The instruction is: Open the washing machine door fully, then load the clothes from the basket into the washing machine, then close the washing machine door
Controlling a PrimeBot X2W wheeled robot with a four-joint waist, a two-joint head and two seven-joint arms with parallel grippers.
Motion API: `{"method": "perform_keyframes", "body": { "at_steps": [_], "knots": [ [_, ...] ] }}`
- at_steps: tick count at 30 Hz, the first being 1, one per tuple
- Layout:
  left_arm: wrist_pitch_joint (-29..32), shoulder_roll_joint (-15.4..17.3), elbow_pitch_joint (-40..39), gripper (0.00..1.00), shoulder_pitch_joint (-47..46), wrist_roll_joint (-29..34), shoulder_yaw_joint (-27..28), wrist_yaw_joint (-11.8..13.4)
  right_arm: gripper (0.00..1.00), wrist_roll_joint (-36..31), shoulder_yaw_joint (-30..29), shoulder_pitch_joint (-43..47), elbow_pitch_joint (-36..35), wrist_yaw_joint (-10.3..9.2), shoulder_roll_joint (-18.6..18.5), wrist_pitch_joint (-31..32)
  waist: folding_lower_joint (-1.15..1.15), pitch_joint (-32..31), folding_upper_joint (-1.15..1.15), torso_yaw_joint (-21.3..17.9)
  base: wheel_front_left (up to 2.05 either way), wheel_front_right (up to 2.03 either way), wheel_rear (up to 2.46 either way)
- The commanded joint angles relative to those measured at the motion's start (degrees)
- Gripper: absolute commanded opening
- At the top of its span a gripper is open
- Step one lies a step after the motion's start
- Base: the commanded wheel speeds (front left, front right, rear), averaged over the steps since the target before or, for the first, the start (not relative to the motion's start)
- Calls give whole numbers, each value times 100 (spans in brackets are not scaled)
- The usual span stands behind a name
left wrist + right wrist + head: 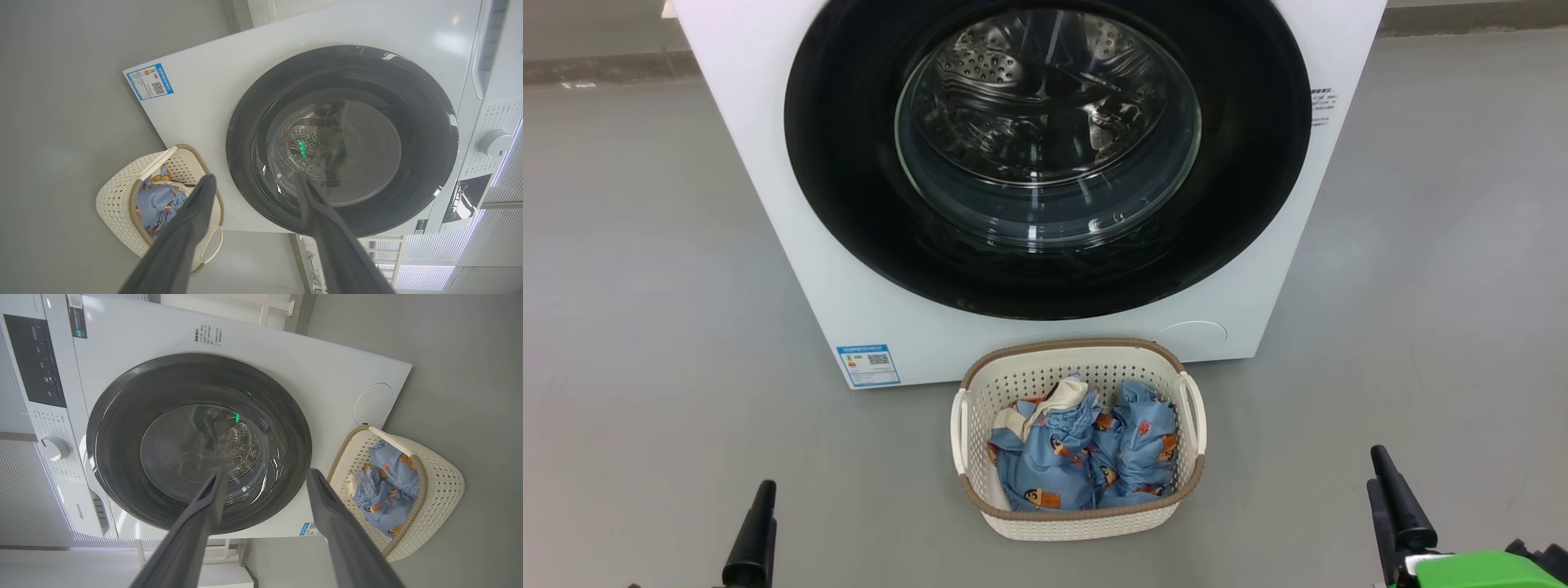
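Both arms low at the near edge, grippers spread wide, not gripping.
L gripper: 2 long dark fingers well apart, tips free, pointing fwd. In head view one finger pokes up at near left, leaning slightly right. R gripper: same pose, fingers well apart, tips free. In head view it stands at near right, tip leaning left, w/ a green wrist part just right of its base. Grippers well apart from each other.
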Motion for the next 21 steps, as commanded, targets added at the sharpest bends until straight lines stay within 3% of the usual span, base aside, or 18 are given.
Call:
{"method": "perform_keyframes", "body": {
  "at_steps": [1, 21],
  "knots": [
    [-71, 121, -210, 100, -165, 200, 44, -9, 100, -136, 96, -291, -119, 2, -73, -83, -1, 2, 0, 5, 0, 0, 0],
    [-409, 185, -418, 100, -172, 1873, -80, -13, 100, -1757, 433, -449, -115, 3, -247, -419, -1, 38, 0, 50, 0, 0, 0]
  ]
}}
